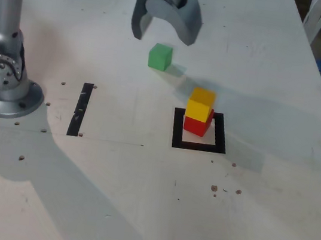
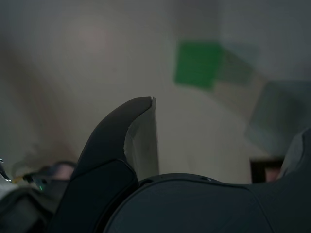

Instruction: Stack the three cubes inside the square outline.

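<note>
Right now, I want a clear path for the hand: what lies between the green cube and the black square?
In the exterior view, only bare table with a shadow lies between the green cube and the black square.

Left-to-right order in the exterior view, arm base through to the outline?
Arm base → black tape strip → green cube → open gripper → square outline with the red cube inside and the yellow cube on top of it; those two share one place in the order.
</note>
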